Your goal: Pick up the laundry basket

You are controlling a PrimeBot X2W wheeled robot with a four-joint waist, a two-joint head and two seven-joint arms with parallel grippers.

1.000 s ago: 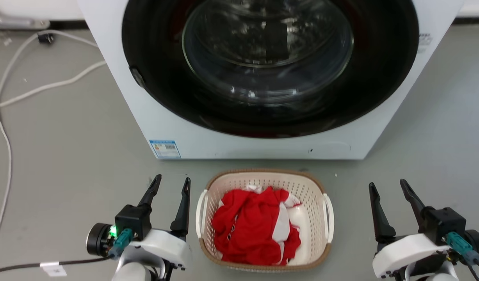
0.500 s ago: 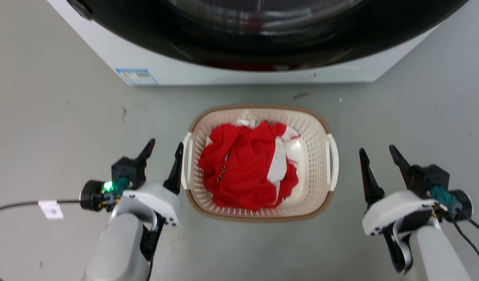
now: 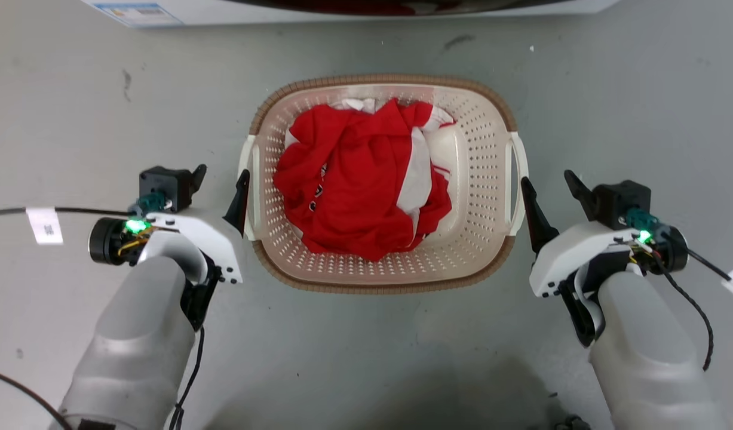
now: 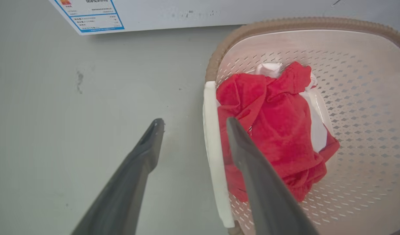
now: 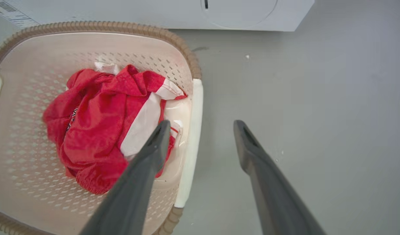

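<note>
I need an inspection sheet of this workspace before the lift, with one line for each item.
Surface: grey floor, a few dark scuffs.
Job's things: laundry basket upright on the floor, red and white clothes inside.
Clutter: nothing seen.
Grippers: left tool open at the left handle; right tool open at the right handle; neither is closed on it.
Cables: left arm's cable and right arm's cable, both black with white tags.
Surroundings: washing machine behind the basket.
</note>
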